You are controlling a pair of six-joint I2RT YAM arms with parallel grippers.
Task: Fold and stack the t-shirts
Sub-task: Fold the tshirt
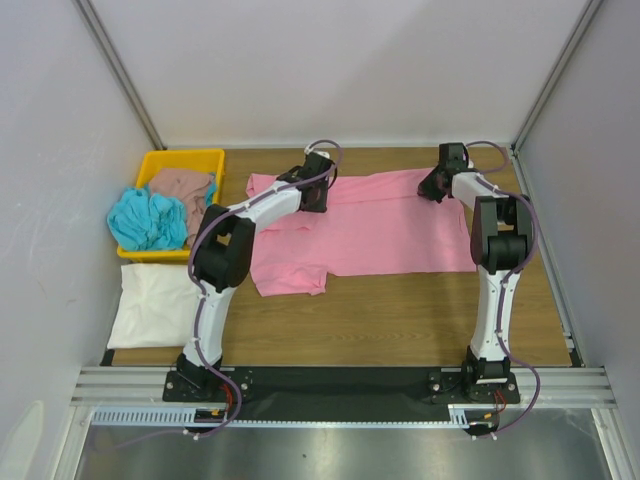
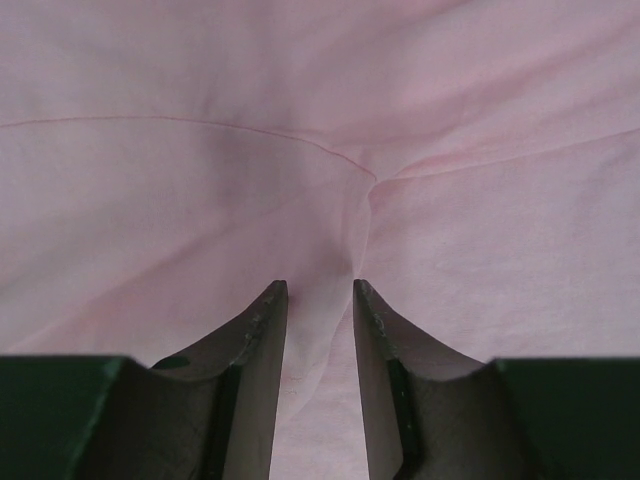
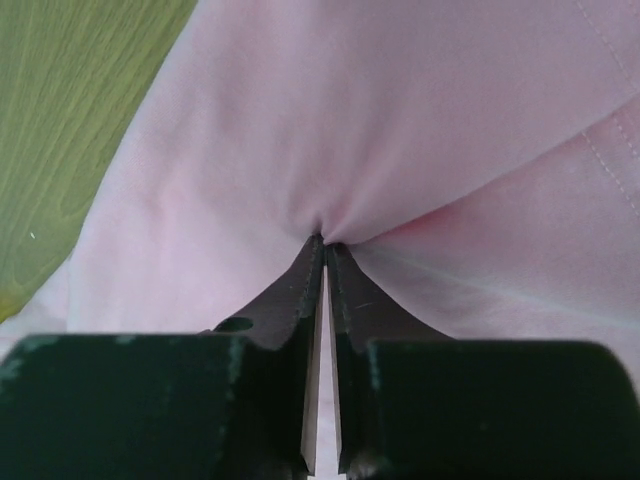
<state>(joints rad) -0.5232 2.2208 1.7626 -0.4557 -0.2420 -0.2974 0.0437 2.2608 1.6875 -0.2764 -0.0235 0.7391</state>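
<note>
A bright pink t-shirt [image 1: 380,235] lies spread across the wooden table, one sleeve sticking out at the near left. My left gripper [image 1: 313,195] is just above its far left part. In the left wrist view its jaws [image 2: 320,285] stand a little apart, and a raised fold of pink cloth [image 2: 330,330] runs between them. My right gripper [image 1: 437,185] is at the shirt's far right edge. Seen from the right wrist, it [image 3: 325,240] is shut on a pinch of pink cloth [image 3: 400,150]. A cream-white t-shirt [image 1: 155,300] lies folded at the near left.
A yellow tray [image 1: 185,158] at the far left holds a crumpled turquoise t-shirt [image 1: 148,220] and a dusty brown-pink one [image 1: 185,185]. White walls close in the table on three sides. Bare wood [image 1: 400,320] shows in front of the pink shirt.
</note>
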